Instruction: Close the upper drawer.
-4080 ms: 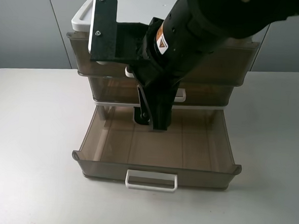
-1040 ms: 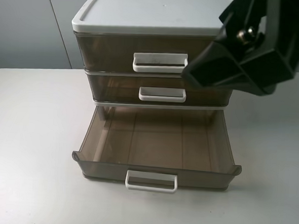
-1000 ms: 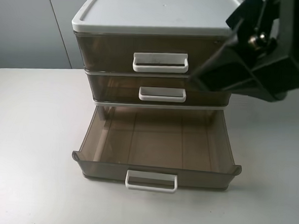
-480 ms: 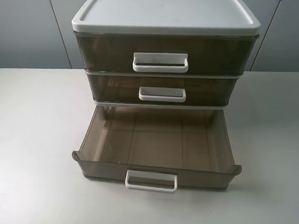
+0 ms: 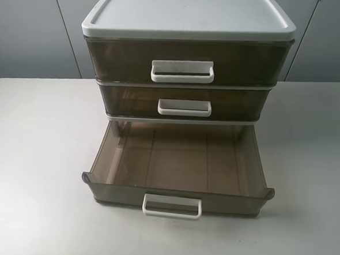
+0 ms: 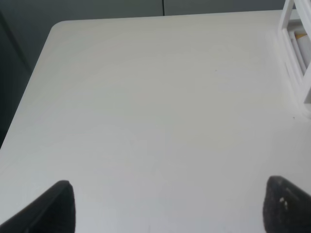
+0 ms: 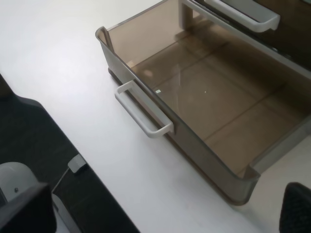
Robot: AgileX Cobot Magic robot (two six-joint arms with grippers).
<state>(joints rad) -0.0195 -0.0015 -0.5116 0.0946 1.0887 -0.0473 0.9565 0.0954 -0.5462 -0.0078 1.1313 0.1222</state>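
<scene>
Upper drawer [image 5: 185,62]: we see it pushed in flush under the white lid.
Jaws: both spread wide, holding nothing.
Risk: we judge a return reach could catch the open lowest drawer [image 5: 179,168] and shift the unit across the tabletop [image 5: 35,154].

Black, matte, rounded claw fingertips [image 6: 56,206].

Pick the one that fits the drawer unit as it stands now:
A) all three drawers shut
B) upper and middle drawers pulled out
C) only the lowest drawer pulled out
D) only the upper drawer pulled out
C: the lowest drawer is pulled out and empty, while the upper drawer and the middle drawer sit flush in the unit.
</scene>
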